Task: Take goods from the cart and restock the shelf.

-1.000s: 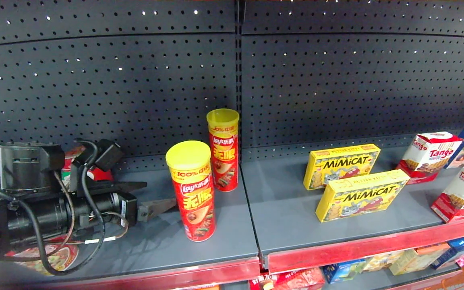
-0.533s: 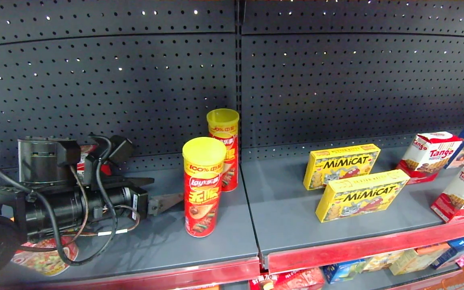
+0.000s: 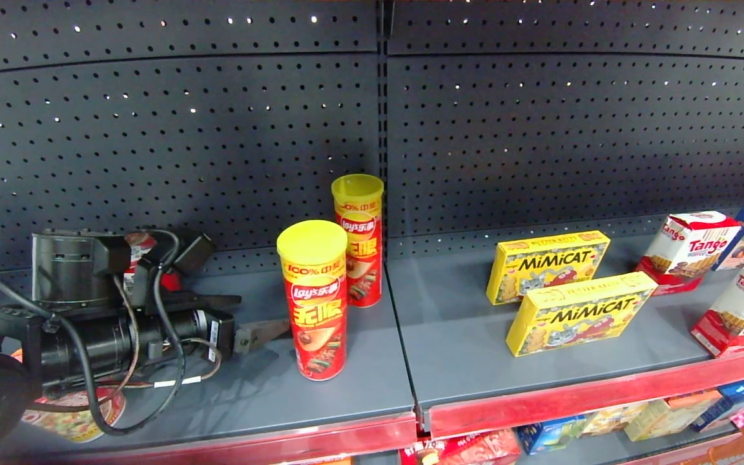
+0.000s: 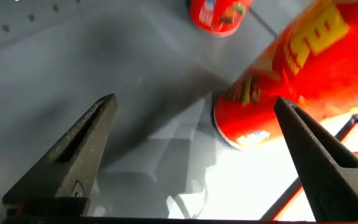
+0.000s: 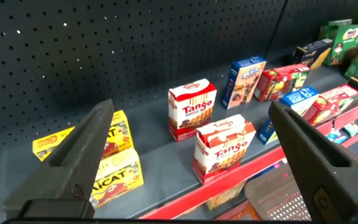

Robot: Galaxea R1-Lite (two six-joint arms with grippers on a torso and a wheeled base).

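Observation:
Two red chip cans with yellow lids stand upright on the grey shelf [image 3: 449, 349]: a front can [image 3: 314, 298] and a back can [image 3: 358, 239] near the pegboard. My left gripper [image 3: 262, 311] lies low over the shelf to the left of the front can, open, its tips just short of the can. In the left wrist view the gripper [image 4: 196, 101] is open and holds nothing, with the front can [image 4: 291, 81] lying toward one finger and the back can [image 4: 219, 12] farther off. My right gripper [image 5: 191, 109] is open and holds nothing, facing the shelf's boxes.
Two yellow boxes [image 3: 562, 290] lie right of the cans, and red-and-white wafer boxes [image 3: 692, 248] stand farther right. A noodle bowl [image 3: 72, 413] sits under my left arm and a red packet [image 3: 143, 248] behind it. A red lip [image 3: 604, 391] runs along the shelf's front edge.
The left arm slid right along the shelf, then settled slightly lower. The front can shifted right and then partway back to the left. It stays upright.

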